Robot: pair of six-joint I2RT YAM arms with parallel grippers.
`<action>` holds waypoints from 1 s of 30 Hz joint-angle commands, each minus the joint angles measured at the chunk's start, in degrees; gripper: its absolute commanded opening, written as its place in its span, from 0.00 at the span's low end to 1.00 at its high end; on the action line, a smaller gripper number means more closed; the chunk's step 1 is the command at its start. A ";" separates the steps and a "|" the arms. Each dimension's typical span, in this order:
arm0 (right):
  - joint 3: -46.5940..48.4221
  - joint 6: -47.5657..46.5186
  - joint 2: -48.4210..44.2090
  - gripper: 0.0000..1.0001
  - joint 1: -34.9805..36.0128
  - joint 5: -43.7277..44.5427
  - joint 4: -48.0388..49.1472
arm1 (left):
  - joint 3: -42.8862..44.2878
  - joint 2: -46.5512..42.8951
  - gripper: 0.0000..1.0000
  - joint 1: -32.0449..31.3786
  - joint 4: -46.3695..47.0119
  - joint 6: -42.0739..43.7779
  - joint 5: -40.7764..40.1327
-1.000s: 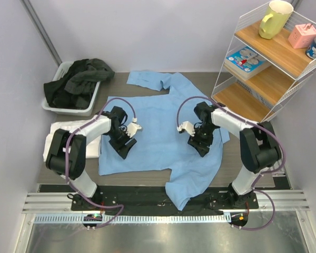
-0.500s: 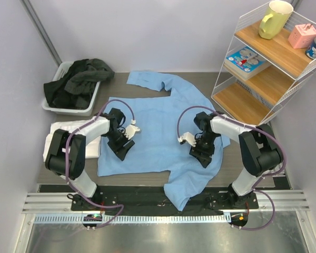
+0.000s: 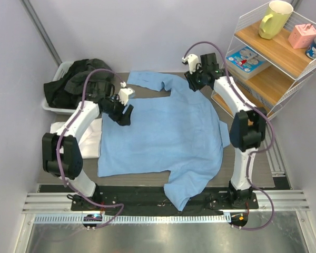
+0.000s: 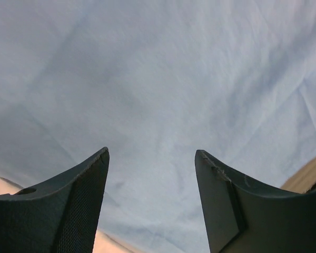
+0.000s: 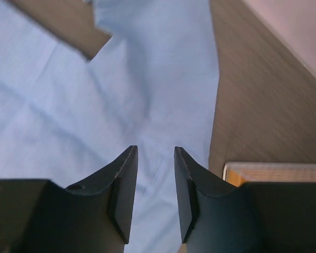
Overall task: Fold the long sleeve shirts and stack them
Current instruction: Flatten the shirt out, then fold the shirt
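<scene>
Right hand (image 3: 194,83) moved to blue shirt (image 3: 163,132) far shoulder.

Illumination is bright and diffuse; shadows are faint. Overhead view is sharp. Wrist views render the light blue shirt (image 4: 158,79) slightly soft.

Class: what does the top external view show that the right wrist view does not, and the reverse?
Only the top view: the white shirt, the bin of dark clothes, the yellow mug. Only the right wrist view: its jaws close up, standing slightly apart with a gap between them. Both: the light blue shirt and the brown table.
</scene>
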 commanded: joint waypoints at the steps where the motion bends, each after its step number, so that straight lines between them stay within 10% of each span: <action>1: 13.36 9.50 14.16 0.38 -1.12 5.15 8.80 | 4.59 2.68 0.67 2.50 8.41 -7.10 3.36; 17: 23.67 14.17 31.95 0.65 -2.35 9.28 26.72 | 3.72 5.75 0.71 4.69 13.60 -10.97 4.15; 30: 23.15 19.17 37.58 0.62 -4.55 3.31 26.56 | 9.52 10.41 0.84 8.39 13.77 -15.19 8.28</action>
